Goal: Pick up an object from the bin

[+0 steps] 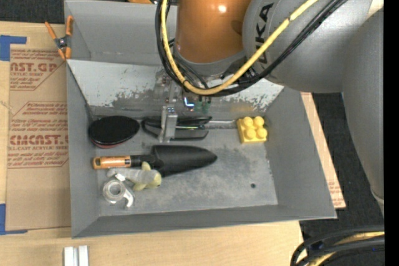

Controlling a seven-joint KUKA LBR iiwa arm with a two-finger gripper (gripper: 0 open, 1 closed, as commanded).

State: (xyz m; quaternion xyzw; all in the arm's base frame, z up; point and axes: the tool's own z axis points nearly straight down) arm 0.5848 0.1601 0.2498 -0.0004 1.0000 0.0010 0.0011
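Gripper [169, 121] low over dark flat item [187, 129], bin centre.
Grip state: can't tell. Risk: off-centre contact could shove item left into black oval disc [113, 131], w/ a missed pick.

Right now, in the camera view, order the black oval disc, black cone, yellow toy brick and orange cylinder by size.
1. black oval disc and black cone: too close to rank, since the cone is longer and the disc broader.
2. yellow toy brick.
3. orange cylinder, the thinnest.
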